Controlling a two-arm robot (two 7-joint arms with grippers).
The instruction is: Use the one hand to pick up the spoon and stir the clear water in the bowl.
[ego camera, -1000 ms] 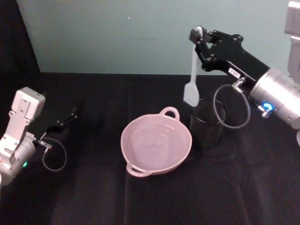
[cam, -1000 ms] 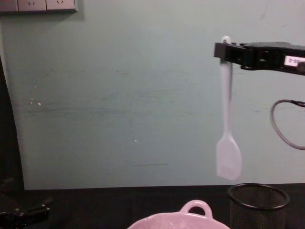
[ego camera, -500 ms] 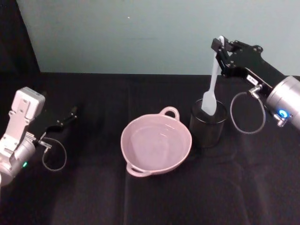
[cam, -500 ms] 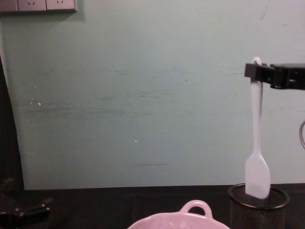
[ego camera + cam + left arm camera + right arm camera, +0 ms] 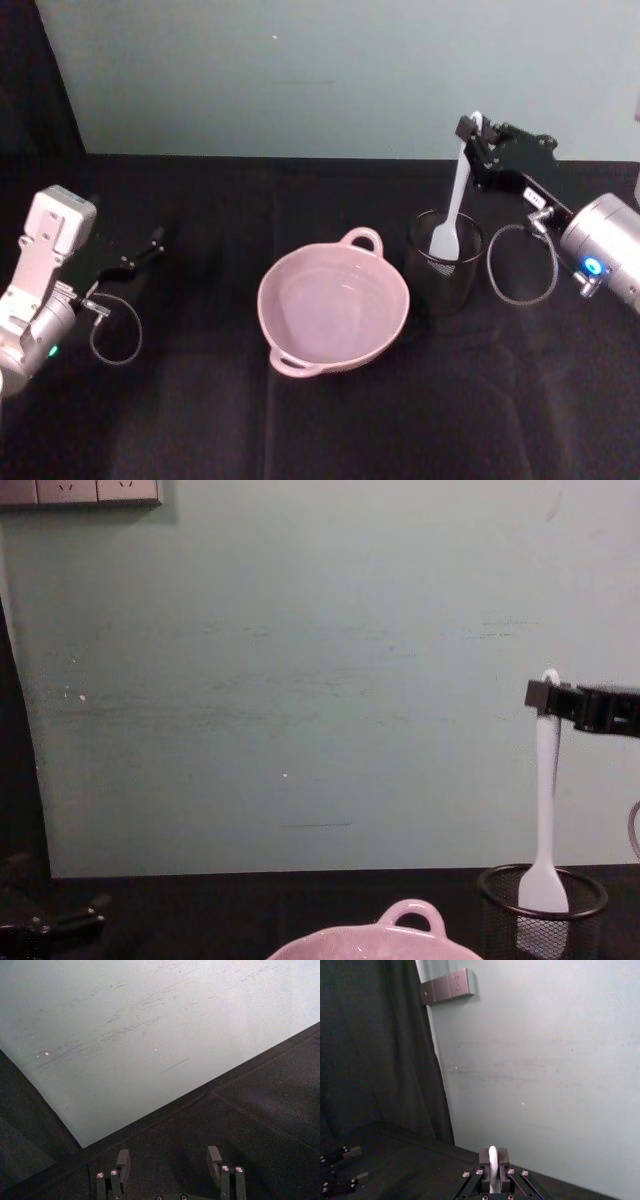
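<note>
Long slim white plastic spoon (image 5: 452, 205) with a flat paddle-like head is hanging upright, its handle end pinched in the black flat elongated right gripper (image 5: 478, 137). The paddle head is sitting inside the rim of the black wire-mesh cup (image 5: 443, 262), which is standing just right of the bowl. Pale pink glossy bowl (image 5: 333, 307), round with a small loop handle on its far rim, is resting upright, holding clear water.
</note>
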